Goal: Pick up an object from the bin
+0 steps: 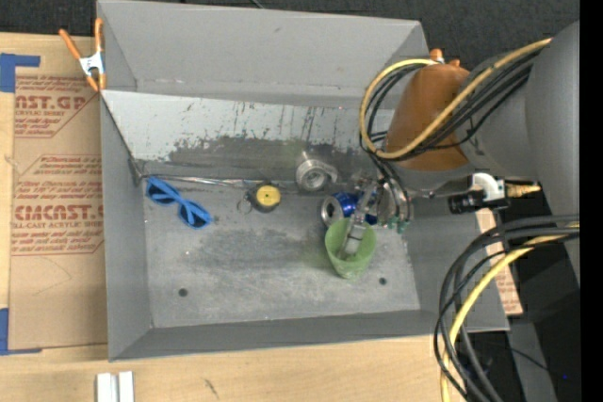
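My gripper (357,236) is low at the right side of the bin floor, its tip reaching down into a pale green translucent cup (350,259) that lies there. A small blue and silver thing (342,205) sits just to the upper left of the gripper, touching the cup's top edge. A shiny silver metal ring (316,173) lies a little farther up, near the back wall.
A small yellow disc (268,196) lies mid-floor, left of the ring. Blue toy glasses (177,203) rest at the far left by the wall. The arm with its orange cover and yellow-black cables hangs over the bin's right edge.
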